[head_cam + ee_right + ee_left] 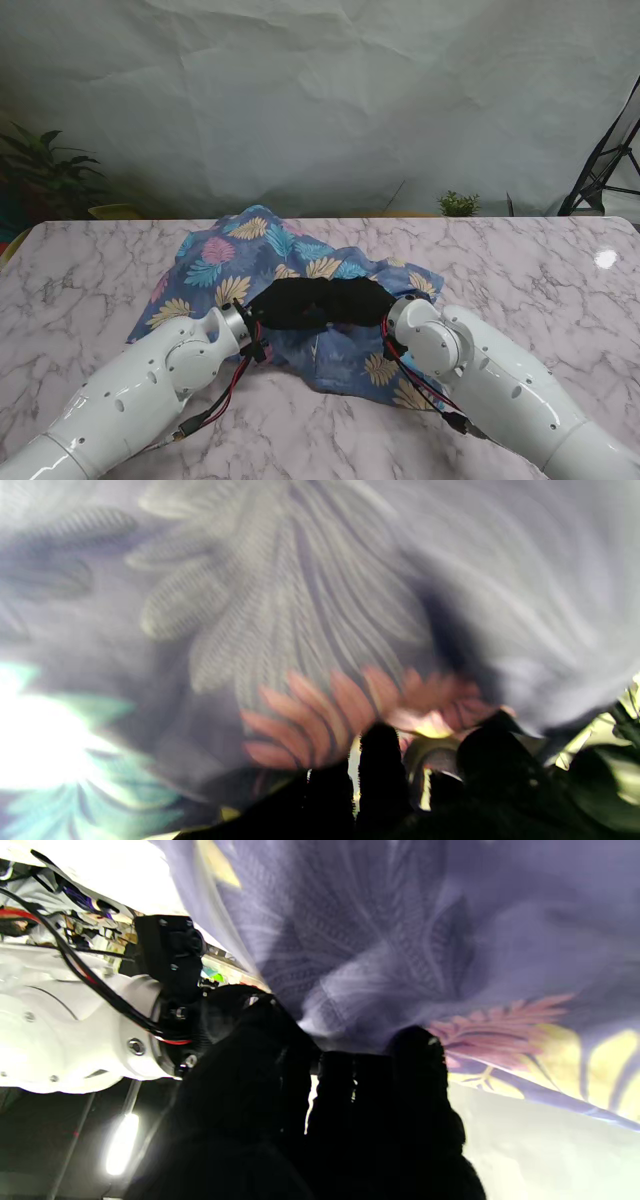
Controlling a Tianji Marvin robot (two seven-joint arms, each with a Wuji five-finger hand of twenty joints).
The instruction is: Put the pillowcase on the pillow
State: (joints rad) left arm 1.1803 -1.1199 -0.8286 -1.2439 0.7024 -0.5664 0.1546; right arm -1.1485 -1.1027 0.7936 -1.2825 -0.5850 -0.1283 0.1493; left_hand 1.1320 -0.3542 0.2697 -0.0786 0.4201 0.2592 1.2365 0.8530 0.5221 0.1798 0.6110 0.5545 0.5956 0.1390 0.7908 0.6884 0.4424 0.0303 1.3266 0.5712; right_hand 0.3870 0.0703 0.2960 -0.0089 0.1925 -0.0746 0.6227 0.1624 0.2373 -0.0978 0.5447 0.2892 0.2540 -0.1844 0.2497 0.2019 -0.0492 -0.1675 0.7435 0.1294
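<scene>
We bunch our black-gloved left hand (pixel 283 303) and right hand (pixel 352 302), fingers partly open on the blue leaf-print cloth pillowcase (pixel 262 252), to spread its opening

You can't tell either black-gloved hand's grip: the blue leaf-printed fabric pillowcase (pixel 300 270) covers their fingers, and the right wrist view is blurred.

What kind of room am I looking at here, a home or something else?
Probably a lab or filming setup, not a home: a crinkled white backdrop hangs behind the marble-look table, and a black stand sits at the right edge.
</scene>
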